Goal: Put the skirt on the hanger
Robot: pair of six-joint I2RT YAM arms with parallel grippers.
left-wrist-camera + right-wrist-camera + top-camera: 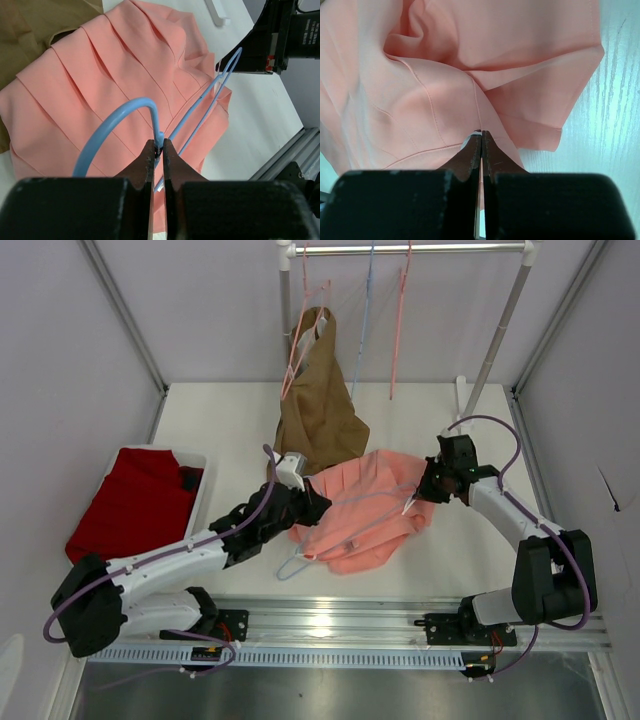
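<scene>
Left gripper [159, 147] clenches the thin pale-blue triangular hanger [137, 102] at its hook's base, steadying it atop the salmon-pink pleated skirt [100, 75] on the white bench [220, 410]; right gripper [481, 137] pinches the hanger's far end, probably to feed the skirt on.

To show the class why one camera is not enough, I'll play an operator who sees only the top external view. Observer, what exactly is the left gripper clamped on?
Observer: The left wrist view shows the left gripper shut on the hanger. It pinches the thin blue wire at the foot of the hook.
Operator: From above, the right gripper just meets pink cloth. Is it holding any?
Observer: No. In its own wrist view the right gripper is closed, and a pale-blue bit of the hanger runs down into the tips.
</scene>
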